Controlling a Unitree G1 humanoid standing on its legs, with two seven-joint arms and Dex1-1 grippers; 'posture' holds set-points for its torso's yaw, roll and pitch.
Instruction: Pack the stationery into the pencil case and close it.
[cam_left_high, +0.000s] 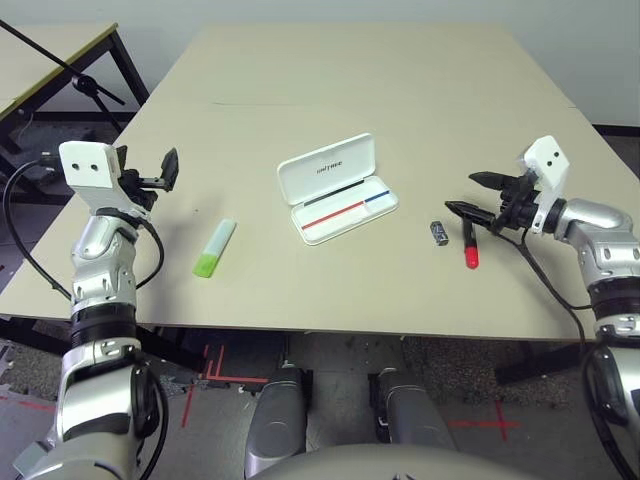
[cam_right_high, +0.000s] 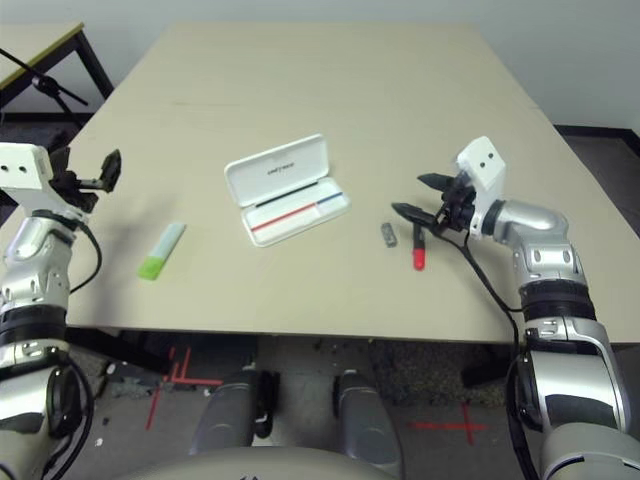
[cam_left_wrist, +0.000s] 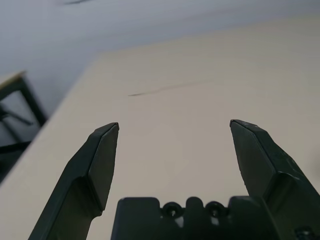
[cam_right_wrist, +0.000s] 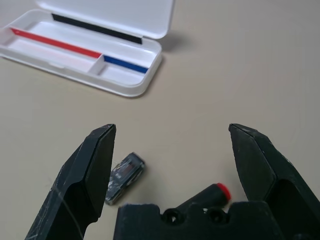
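Hovering spread-fingered, my right hand (cam_left_high: 468, 194) overhangs the red marker (cam_left_high: 470, 246); my left hand (cam_left_high: 166, 170) gapes near the counter (cam_left_high: 420, 80) edge.

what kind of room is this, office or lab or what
Probably a robotics lab or test room: a plain beige table with only a few props, red tape marks on the floor, and a black stand beside a second table.

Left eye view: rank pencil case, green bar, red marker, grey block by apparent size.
1. Open white hard pencil case
2. Flat light-green-and-white bar
3. Red marker with black body, close to the bar, so unsure
4. Tiny dark grey block
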